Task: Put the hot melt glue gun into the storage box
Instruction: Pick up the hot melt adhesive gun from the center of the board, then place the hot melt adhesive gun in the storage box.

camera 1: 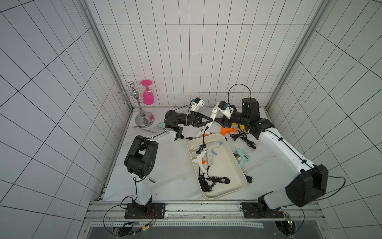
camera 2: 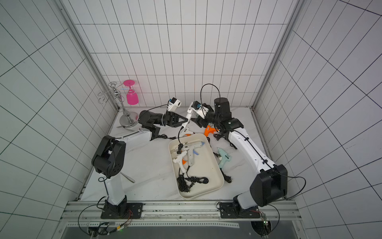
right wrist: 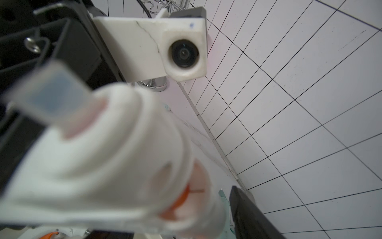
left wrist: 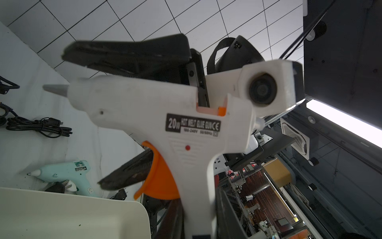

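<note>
A white hot melt glue gun (left wrist: 144,107) with an orange trigger hangs in the air behind the storage box (camera 1: 227,167), seen small in both top views (camera 1: 213,115) (camera 2: 188,115). My left gripper (left wrist: 198,223) is shut on its handle. My right gripper (left wrist: 82,118) faces it from the other side, open, with one finger above the barrel and one by the trigger. In the right wrist view a narrow gap shows between the blurred gun (right wrist: 103,165) and a black finger (right wrist: 248,215). The gun's cord (camera 1: 204,134) trails into the cream-white box, which holds two white glue guns (camera 1: 206,147) and coiled cords.
Loose glue guns lie around the box: orange (camera 1: 227,130), yellow (camera 1: 240,127), teal (camera 1: 244,158), another white one (camera 1: 201,132), and a teal one behind the left arm (camera 1: 161,124). Black cords (camera 1: 244,138) sprawl to the right. A chrome glass rack (camera 1: 142,115) with a pink glass (camera 1: 148,94) stands back left.
</note>
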`<state>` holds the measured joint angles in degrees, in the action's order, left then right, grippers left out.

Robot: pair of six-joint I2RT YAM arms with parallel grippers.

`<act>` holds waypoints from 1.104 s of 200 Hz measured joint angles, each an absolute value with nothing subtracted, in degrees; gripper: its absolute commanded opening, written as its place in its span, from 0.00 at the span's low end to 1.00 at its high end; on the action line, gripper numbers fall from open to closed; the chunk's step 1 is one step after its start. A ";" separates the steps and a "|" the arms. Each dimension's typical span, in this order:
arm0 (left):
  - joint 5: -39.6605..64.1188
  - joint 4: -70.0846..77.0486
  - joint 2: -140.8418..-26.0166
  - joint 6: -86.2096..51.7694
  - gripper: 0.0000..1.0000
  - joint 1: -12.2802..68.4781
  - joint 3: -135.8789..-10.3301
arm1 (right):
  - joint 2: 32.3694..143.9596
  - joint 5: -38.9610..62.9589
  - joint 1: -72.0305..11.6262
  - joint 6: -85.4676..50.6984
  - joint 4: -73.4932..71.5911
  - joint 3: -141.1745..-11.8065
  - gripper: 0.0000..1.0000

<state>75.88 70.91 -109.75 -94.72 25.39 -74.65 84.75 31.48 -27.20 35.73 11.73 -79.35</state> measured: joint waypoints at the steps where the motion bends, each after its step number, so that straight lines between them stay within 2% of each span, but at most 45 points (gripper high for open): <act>1: 75.90 70.94 -109.75 -94.74 0.07 25.43 -74.65 | 84.75 31.35 -27.22 35.79 11.75 -79.35 0.51; 29: 76.23 71.18 -109.75 -95.04 0.08 25.91 -74.65 | 84.53 28.82 -28.12 37.50 10.74 -78.83 0.42; 49: 76.75 70.46 -109.75 -94.74 0.13 25.82 -74.65 | 83.22 27.27 -28.14 38.57 9.47 -76.86 0.34; 87: 77.25 64.71 -109.45 -90.80 0.40 25.76 -74.65 | 82.19 24.53 -28.23 40.99 10.81 -75.66 0.24; 94: 77.32 63.16 -109.27 -89.54 0.47 25.63 -74.54 | 81.80 24.12 -28.25 40.97 10.98 -75.26 0.23; 100: 77.41 61.01 -108.95 -87.70 0.57 25.34 -74.32 | 81.32 23.75 -28.27 40.97 11.22 -74.94 0.22; 110: 77.54 56.66 -108.20 -83.37 0.93 24.82 -74.04 | 80.42 23.11 -28.34 40.99 11.79 -74.46 0.20; 114: 77.25 54.50 -107.87 -81.84 0.99 24.60 -73.91 | 80.09 23.00 -28.38 40.97 12.12 -74.30 0.19; 141: 73.69 33.91 -103.63 -65.06 0.99 22.61 -73.10 | 77.06 21.80 -28.64 41.15 15.44 -74.06 0.17; 176: 56.97 0.12 -93.86 -33.95 0.99 21.76 -76.16 | 70.15 19.59 -28.34 41.04 19.49 -70.04 0.14; 200: 44.71 -11.77 -89.01 -20.56 0.99 22.55 -78.67 | 66.32 17.78 -28.10 41.08 24.08 -69.60 0.14; 221: 33.50 -17.37 -87.81 -14.06 0.99 23.03 -79.57 | 63.83 16.56 -28.16 41.80 29.56 -70.04 0.17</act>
